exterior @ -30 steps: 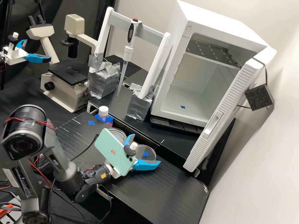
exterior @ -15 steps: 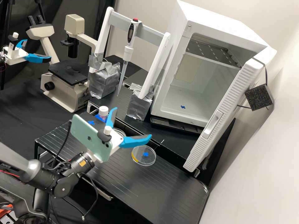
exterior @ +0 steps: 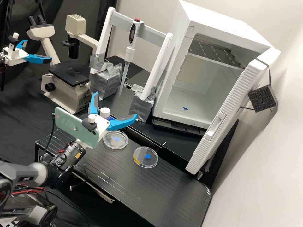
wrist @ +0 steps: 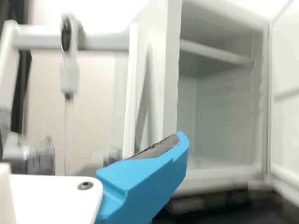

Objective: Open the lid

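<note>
- While the gripper is above the black platform, its two blue fingers are spread well apart.
- Two petri dishes lie flat on the platform, near each other but apart; both are round, shallow and clear.
- Blue crosses show through both dishes, one per dish; the cross in the dish near the bottle looks paler.
- One dish bears a yellow strip along its rim.
- One bottle with one white cap is partly hidden behind the gripper. Which lid the task means cannot be determined.
- Count beyond these: one pipette, one microscope, one white cabinet with one open door.
</note>
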`<action>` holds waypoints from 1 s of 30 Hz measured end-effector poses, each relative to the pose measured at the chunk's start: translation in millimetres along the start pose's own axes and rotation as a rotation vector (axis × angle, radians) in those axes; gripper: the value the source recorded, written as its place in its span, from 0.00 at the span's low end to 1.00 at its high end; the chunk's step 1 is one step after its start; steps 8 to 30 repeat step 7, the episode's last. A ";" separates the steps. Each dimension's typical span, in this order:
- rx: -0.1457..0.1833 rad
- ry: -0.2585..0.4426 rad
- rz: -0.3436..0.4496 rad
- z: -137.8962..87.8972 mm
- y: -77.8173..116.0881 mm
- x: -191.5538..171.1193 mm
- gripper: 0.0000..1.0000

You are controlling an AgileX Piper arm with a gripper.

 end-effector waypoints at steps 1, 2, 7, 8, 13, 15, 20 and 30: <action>0.002 -0.017 -0.004 2.9 -0.9 0.9 1.00; 0.005 -0.031 -0.007 5.3 -1.6 1.5 1.00; 0.041 -0.090 -0.004 16.3 -1.2 3.4 1.00; 0.041 -0.090 -0.004 16.3 -1.2 3.4 1.00; 0.041 -0.090 -0.004 16.3 -1.2 3.4 1.00; 0.041 -0.090 -0.004 16.3 -1.2 3.4 1.00; 0.041 -0.090 -0.004 16.3 -1.2 3.4 1.00; 0.041 -0.090 -0.004 16.3 -1.2 3.4 1.00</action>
